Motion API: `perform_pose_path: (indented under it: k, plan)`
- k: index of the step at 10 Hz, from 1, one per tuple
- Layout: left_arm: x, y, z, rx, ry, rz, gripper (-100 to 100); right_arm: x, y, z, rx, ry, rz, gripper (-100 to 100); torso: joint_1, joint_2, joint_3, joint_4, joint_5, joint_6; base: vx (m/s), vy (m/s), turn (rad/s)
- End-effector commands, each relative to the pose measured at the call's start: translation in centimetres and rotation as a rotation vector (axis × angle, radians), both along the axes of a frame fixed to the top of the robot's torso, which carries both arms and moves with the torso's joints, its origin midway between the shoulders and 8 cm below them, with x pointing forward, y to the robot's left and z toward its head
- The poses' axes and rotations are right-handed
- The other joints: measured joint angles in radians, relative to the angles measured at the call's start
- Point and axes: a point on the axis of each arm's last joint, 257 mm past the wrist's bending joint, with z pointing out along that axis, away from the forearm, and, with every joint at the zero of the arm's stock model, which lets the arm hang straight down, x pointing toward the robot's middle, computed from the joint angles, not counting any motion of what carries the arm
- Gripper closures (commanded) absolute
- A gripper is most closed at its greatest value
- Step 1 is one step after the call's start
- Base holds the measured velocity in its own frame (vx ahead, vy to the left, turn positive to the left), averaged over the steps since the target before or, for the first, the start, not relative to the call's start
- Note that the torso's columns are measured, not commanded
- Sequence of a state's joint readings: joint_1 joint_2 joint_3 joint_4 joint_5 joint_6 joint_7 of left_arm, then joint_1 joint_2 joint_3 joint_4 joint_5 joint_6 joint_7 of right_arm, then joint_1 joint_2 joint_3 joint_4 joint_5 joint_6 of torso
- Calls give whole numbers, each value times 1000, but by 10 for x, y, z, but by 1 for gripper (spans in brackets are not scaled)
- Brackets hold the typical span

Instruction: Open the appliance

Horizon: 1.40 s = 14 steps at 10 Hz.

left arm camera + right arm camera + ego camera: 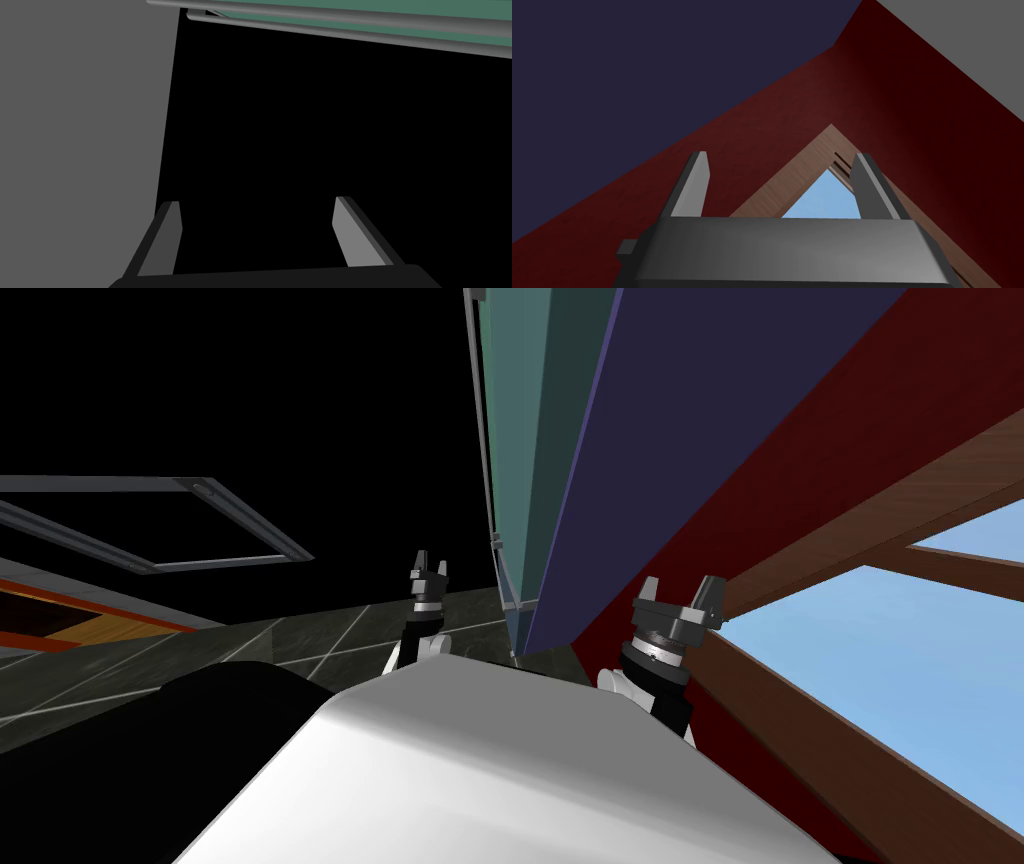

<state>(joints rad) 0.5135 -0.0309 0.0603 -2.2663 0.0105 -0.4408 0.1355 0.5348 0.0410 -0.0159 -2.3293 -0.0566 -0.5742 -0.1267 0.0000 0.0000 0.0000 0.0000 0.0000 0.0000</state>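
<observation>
The left gripper (430, 562) has its fingers spread with nothing between them, and a black area (310, 130) lies ahead. Beyond its tips, on the side toward the other arm, rises the appliance (515, 418). It is a tall teal-fronted slab with a grey rail (350, 36) along its edge and a navy side (640, 438). The right gripper (682, 585), past that navy side, is likewise spread and empty.

I see the appliance (660, 438) close in front of me. It is a tall box with a dark blue side. Its front is a green door (515, 428) with a thin grey bar (450, 45) along its edge. It stands on the dark tiled floor (330, 638). I cannot tell if the door is open.
</observation>
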Motion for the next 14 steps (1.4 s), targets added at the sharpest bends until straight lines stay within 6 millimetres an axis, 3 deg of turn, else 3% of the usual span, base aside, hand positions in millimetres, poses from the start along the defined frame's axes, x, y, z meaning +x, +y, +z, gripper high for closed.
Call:
perform_pose_path:
  k: [1,9,10,11,14]
  plan:
    - [0,0,0,0,0,0,0,0,0,0,0,0,0,0,0,40,-82,41,0,0,0,0,0]
    - [0,0,0,0,0,0,0,0,0,0,0,0,0,0,0,618,-1234,617,0,0,0,0,0]
    - [3,-3,-3,28,13,-17,-100,0,0,0,0,0,0,0,0,691,-1382,691,0,0,9,-13,7]
    - [5,-4,-6,47,25,-28,-100,0,0,0,0,0,0,0,0,725,-1451,724,0,0,8,-25,13]
    - [14,-5,-23,91,72,-56,-100,0,0,0,0,0,0,0,-1,737,-1476,737,0,0,17,-49,17]
